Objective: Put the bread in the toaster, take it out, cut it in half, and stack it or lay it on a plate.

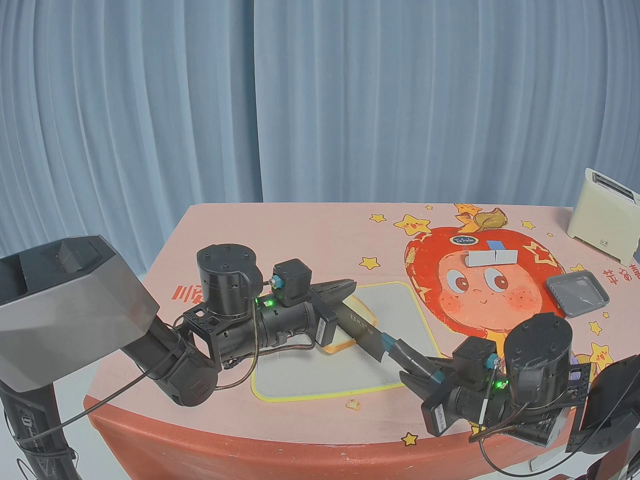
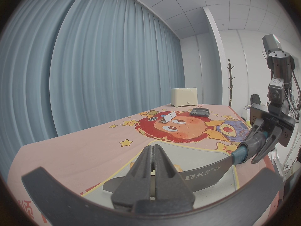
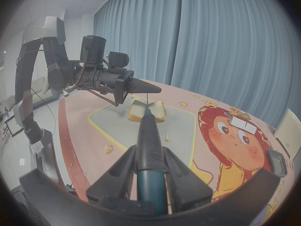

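Pink cartoon tablecloth (image 1: 300, 235) here, with one white mat (image 1: 407, 308), one toaster (image 1: 607, 215) and one grey tray (image 1: 577, 293). One golden-crusted bread slice (image 1: 338, 346) sits on the mat with one knife (image 1: 367, 331) across it. The right gripper (image 1: 412, 367) is clamped on the handle, and the left gripper (image 1: 343, 288) is pinched closed, empty, right over the bread.

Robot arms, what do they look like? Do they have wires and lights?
The left arm and right arm are black and chunky, each with a round drum-shaped joint, a boxy camera, a tiny green light and thin black cables looping along. The left hand and right hand each have two pointed black fingers.
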Available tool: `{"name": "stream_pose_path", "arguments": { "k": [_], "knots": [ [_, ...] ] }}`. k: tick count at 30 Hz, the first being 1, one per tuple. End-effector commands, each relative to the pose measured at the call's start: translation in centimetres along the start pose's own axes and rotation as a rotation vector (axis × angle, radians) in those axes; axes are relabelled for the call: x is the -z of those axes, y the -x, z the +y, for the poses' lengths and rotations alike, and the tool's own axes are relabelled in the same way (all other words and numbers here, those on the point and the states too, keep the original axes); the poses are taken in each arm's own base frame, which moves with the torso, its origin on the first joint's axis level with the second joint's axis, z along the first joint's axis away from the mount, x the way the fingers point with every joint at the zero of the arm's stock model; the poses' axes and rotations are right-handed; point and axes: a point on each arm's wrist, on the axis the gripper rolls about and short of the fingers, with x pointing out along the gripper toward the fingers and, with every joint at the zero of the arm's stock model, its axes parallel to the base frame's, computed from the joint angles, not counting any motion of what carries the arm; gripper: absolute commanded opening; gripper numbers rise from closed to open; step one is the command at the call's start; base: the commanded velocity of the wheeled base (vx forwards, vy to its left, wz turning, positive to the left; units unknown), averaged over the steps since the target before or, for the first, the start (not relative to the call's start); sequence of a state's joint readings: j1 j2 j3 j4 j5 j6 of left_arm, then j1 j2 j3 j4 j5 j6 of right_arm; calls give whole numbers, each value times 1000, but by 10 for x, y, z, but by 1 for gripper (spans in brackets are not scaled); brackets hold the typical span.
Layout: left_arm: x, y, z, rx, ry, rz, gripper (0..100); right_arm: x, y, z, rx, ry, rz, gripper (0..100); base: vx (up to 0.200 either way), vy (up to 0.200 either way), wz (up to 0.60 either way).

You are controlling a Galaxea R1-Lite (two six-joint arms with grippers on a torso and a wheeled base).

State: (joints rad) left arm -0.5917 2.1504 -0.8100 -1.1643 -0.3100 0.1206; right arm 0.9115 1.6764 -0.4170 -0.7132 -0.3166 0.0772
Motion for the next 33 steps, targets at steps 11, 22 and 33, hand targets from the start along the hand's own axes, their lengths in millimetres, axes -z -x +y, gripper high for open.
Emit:
{"name": "stream_pose_path", "arguments": {
  "k": [11, 22, 33],
  "knots": [
    [0, -2, 0, -4, 2, 4, 0, 1, -3, 1, 0, 1, 7, 0, 0, 0, 0],
    [6, -1, 0, -14, 10, 25, 0, -13, 1, 0, -4, -20, -52, 0, 0, 0, 0],
    [5, -2, 1, -13, 7, 16, 0, 2, -2, 0, 2, 3, 16, 0, 0, 0, 0]
  ]
}}
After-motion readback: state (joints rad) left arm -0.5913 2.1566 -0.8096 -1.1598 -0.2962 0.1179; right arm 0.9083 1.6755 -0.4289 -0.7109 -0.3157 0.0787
